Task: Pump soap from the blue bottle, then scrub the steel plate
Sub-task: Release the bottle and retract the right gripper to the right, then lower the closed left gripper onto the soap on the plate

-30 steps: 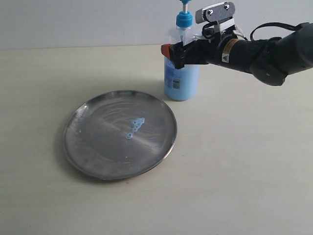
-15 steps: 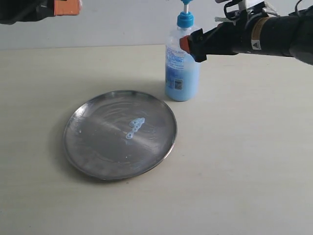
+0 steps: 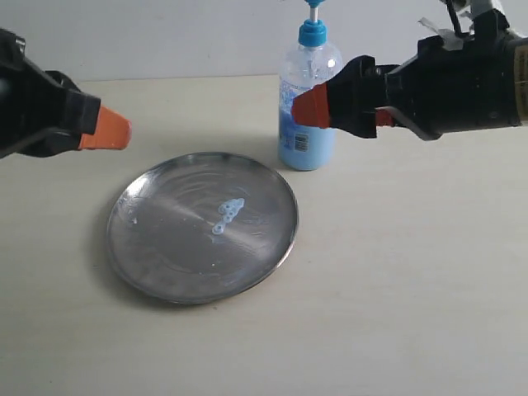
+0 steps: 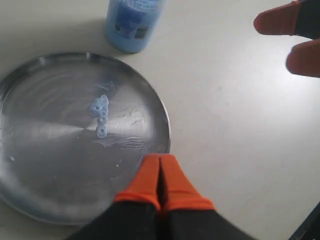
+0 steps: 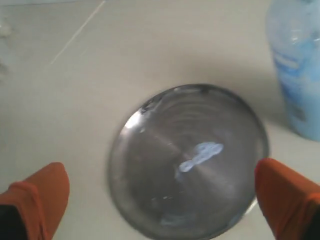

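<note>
Hovering above the steel plate (image 3: 157, 256), the left hand (image 4: 160, 172) has its orange fingertips pressed together, holding nothing. Right hand (image 5: 161, 197) is also up in the air, off the plate's bottle side, fingers spread wide, empty. Plate lies flat on the worktop (image 3: 412, 289). Soap (image 3: 227, 216): small pale blue squiggle near the plate's centre, thin whitish streaks around it. Blue bottle (image 3: 307, 124) stands upright just beyond the plate's rim, not touching it, partly full.
</note>
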Tool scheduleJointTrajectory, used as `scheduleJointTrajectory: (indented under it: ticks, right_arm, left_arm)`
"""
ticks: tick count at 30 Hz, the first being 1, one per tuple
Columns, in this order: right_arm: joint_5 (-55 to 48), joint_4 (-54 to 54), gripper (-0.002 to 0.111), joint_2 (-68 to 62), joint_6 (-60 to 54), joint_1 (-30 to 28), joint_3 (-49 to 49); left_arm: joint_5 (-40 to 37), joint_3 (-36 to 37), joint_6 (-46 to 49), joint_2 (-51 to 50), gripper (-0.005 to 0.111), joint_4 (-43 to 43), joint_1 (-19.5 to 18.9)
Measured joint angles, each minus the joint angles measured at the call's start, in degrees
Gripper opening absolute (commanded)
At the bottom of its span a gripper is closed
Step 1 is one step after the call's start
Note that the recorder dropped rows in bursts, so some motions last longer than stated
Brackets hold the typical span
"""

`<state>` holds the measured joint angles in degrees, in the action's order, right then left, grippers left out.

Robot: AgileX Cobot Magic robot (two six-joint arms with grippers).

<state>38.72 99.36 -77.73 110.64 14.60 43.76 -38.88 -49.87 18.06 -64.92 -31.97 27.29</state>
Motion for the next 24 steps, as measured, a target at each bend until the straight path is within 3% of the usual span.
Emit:
scheduleJointTrajectory:
  ticks: [5, 9, 11, 13, 18, 21, 24]
  right_arm:
    - [11.2, 0.2, 0.073, -0.2, 1.6, 0.0, -0.1]
    - [14.2, 0.5, 0.057, -0.2, -0.8, 0.0, -0.1]
    - [13.0, 0.6, 0.057, -0.2, -6.9, 0.0, -0.1]
    - [5.9, 0.7, 0.057, -0.2, -12.4, 0.0, -0.1]
    - [-26.7, 1.0, 0.057, 1.6, -30.3, 0.0, -0.1]
    - [-46.2, 0.5, 0.057, 2.0, -43.9, 0.0, -2.0]
    - [-65.5, -12.9, 0.057, -0.1, -64.7, 0.0, -3.3]
  left_arm:
    - [-0.1, 2.8, -0.1, 3.6, 0.001, 0.0, 0.0]
    - [-1.7, 3.2, -0.2, 7.2, 0.001, 0.0, 0.0]
    - [-3.5, 3.2, -0.3, 11.0, 0.001, 0.0, 0.0]
    - [-5.5, 3.2, -0.3, 15.1, 0.001, 0.0, 0.0]
    - [-7.8, 3.2, -0.3, 27.1, 0.001, 0.4, 0.0]
    - [-7.9, 3.2, -0.3, 31.9, 0.001, 4.8, 0.0]
    - [-8.0, 3.2, -0.3, 33.0, 0.001, 8.1, 0.0]
